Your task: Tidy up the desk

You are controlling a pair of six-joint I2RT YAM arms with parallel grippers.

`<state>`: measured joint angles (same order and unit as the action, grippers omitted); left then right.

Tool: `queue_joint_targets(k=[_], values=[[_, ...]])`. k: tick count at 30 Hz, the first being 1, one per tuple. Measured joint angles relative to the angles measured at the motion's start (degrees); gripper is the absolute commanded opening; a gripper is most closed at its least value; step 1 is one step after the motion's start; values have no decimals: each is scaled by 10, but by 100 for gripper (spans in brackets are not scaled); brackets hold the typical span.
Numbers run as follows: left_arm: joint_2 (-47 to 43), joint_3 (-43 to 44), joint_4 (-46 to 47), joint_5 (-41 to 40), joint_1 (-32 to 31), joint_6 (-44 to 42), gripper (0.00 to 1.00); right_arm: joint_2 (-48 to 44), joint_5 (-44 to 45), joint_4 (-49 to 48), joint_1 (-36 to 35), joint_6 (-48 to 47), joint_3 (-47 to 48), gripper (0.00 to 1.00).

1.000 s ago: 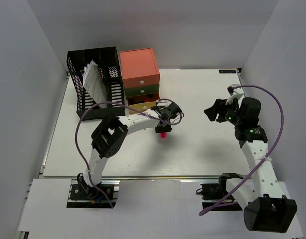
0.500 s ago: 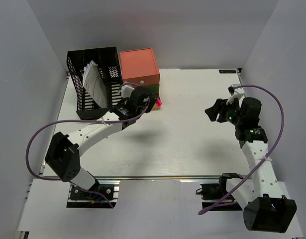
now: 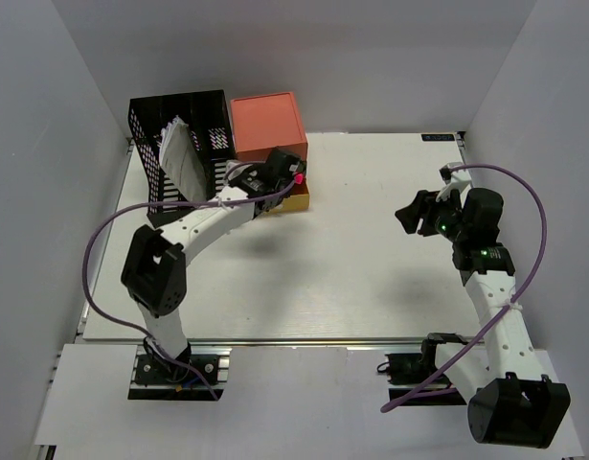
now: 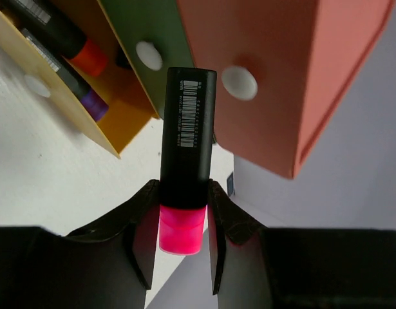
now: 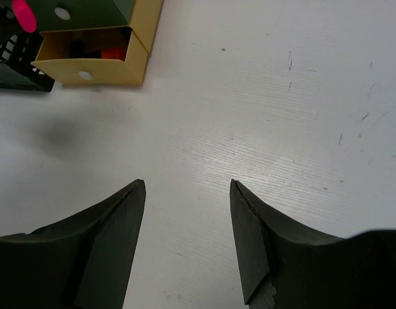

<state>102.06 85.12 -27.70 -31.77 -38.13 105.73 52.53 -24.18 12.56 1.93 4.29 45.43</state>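
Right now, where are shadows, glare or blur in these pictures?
Top external: a soft shadow lies on the desk. Left wrist: the marker is sharp, its pink end glaring. Right wrist: a faint blurred shadow near the yellow drawer.

left end effector (image 4: 182, 215) clamped, arm extended | right end effector (image 5: 187, 190) spread

From here I see the file rack (image 3: 203, 115) at the far left corner of the desk (image 3: 371, 278), with papers (image 3: 179, 158) standing in it. The drawer unit (image 3: 266, 127) is just beside it on the right, its lowest drawer (image 5: 88, 74) pulled out with other markers (image 4: 62, 32) lying inside. My left gripper (image 4: 181, 193) holds a marker (image 4: 187, 135) in front of the unit, above that drawer, and my right gripper (image 5: 187, 193) hangs over the desk's right side, well apart.
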Motion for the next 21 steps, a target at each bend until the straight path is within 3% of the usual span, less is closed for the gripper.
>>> queue_joint_targets(k=[10,21], values=[[75,76,-139,3,13,65,0,0,2,-5,3,-2,-3,61],[122,120,-183,13,33,75,0,0,5,-6,4,-2,-3,61]])
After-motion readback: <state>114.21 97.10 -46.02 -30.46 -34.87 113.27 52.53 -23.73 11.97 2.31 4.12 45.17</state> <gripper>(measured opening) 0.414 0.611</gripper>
